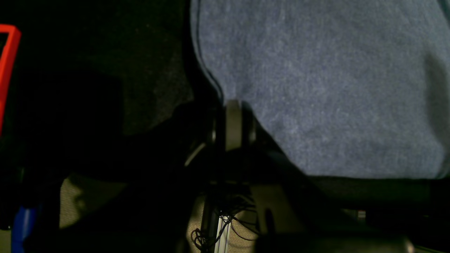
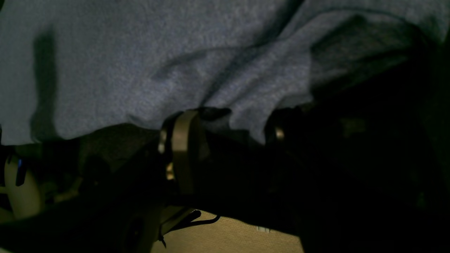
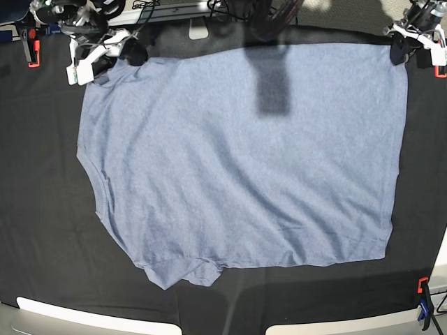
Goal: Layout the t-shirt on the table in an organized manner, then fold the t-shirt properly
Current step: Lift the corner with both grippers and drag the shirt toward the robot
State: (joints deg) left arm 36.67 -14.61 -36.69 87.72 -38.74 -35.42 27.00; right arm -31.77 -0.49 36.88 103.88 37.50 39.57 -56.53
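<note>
The t-shirt point(image 3: 244, 160) lies spread flat on the black table point(image 3: 42, 209), plain blue-grey side up, with a few soft wrinkles and no lettering showing. My left gripper point(image 3: 399, 50) sits at the shirt's far right corner. In the left wrist view this left gripper point(image 1: 233, 105) has its fingers pressed together on the edge of the t-shirt point(image 1: 334, 88). My right gripper point(image 3: 112, 57) is at the far left corner. In the right wrist view the right gripper point(image 2: 230, 119) has its fingers apart, with a fold of the t-shirt point(image 2: 123, 70) lying between them.
Red clamps point(image 3: 33, 52) point(image 3: 440, 70) grip the table's far edge, and a red and blue clamp point(image 3: 423, 300) sits at the near right. A red clamp point(image 1: 8, 63) shows beside the left arm. An overhead shadow point(image 3: 272, 84) falls on the shirt. Cables lie behind the far edge.
</note>
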